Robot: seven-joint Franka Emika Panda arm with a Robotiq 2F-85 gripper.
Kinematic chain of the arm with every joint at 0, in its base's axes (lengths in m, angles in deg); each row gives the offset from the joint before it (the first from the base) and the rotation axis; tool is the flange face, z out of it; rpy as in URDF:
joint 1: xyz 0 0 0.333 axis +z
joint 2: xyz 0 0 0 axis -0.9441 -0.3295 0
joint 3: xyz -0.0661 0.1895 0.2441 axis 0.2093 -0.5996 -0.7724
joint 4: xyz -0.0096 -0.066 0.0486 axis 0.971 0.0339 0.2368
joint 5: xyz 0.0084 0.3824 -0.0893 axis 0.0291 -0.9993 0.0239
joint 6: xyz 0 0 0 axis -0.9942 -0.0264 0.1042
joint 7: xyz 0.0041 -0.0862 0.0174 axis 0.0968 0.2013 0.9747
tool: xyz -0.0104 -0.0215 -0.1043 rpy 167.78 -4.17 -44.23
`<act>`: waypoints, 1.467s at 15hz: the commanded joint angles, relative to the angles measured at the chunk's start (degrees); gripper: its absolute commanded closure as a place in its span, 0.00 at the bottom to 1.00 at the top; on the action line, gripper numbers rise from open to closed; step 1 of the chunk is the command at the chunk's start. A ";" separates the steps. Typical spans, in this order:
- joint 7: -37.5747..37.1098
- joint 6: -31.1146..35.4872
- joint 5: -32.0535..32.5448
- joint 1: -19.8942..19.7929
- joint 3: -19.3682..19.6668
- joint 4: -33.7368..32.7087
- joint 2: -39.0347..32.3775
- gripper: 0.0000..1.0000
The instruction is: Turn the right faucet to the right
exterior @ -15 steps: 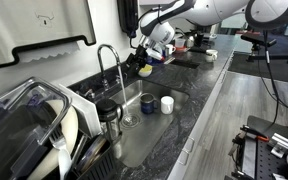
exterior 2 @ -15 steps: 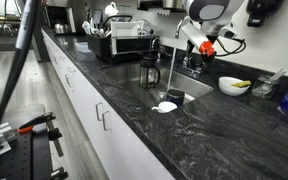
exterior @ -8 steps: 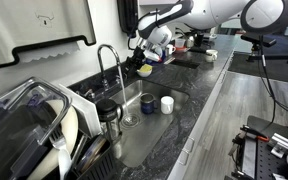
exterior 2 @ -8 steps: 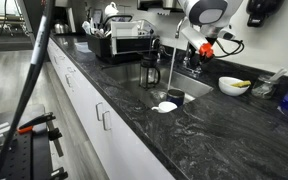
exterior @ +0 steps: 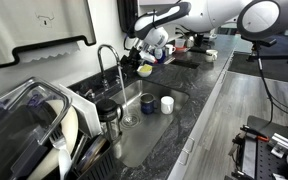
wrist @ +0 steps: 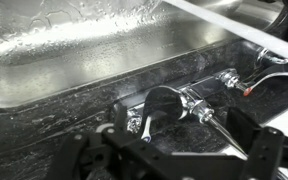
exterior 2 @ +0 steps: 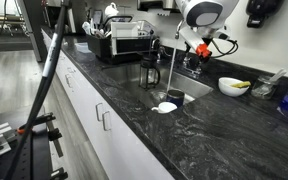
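Observation:
The right faucet [exterior: 120, 82] is a short chrome fixture behind the sink; it also shows in an exterior view [exterior 2: 172, 62]. In the wrist view its shiny base [wrist: 164, 100] sits on the counter between chrome lever handles [wrist: 206, 108]. My gripper [wrist: 169, 150] is open, with its two dark fingers spread on either side of the faucet base and just above it, touching nothing. In both exterior views the gripper [exterior: 142, 55] [exterior 2: 196, 58] hangs behind the sink, close to the faucet.
The steel sink [exterior: 154, 122] holds a blue cup [exterior: 147, 102] and a white cup [exterior: 167, 104]. A French press [exterior: 109, 118] stands in it and a dish rack [exterior: 34, 130] beside it. A white bowl [exterior 2: 234, 86] sits on the dark counter.
The gripper has shifted slightly along the back of the sink toward the faucet. It stays open.

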 commanded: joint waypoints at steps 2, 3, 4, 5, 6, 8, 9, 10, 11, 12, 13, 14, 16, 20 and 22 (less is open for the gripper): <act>-6.05 -0.88 5.74 1.95 2.84 -2.59 -1.32 0.00; -7.65 -1.22 7.06 2.35 3.66 -2.55 -1.18 0.00; -8.72 -1.35 8.27 2.67 4.33 -2.55 -1.11 0.00; -9.58 -1.77 9.34 2.87 4.82 -2.70 -1.21 0.00; -10.44 -1.98 10.38 3.08 5.38 -2.75 -1.28 0.00; -11.70 -2.46 12.40 3.51 6.50 -2.78 -1.29 0.00; -12.16 -2.76 13.22 3.72 6.89 -2.92 -1.28 0.00; -12.56 -2.84 14.13 3.89 7.38 -3.10 -1.38 0.00; -12.96 -2.76 15.13 4.16 7.96 -3.17 -1.35 0.00; -13.11 -2.57 16.38 4.49 8.68 -3.33 -1.36 0.00; -13.07 -2.25 17.88 4.80 9.55 -3.63 -1.39 0.00; -12.89 -1.91 19.40 5.01 10.39 -4.04 -1.51 0.00; -12.48 -1.39 22.45 5.17 12.08 -4.91 -1.74 0.00; -11.18 0.61 26.77 4.27 14.16 -6.21 -2.40 0.00; -10.53 2.57 27.37 3.48 14.24 -6.65 -2.79 0.00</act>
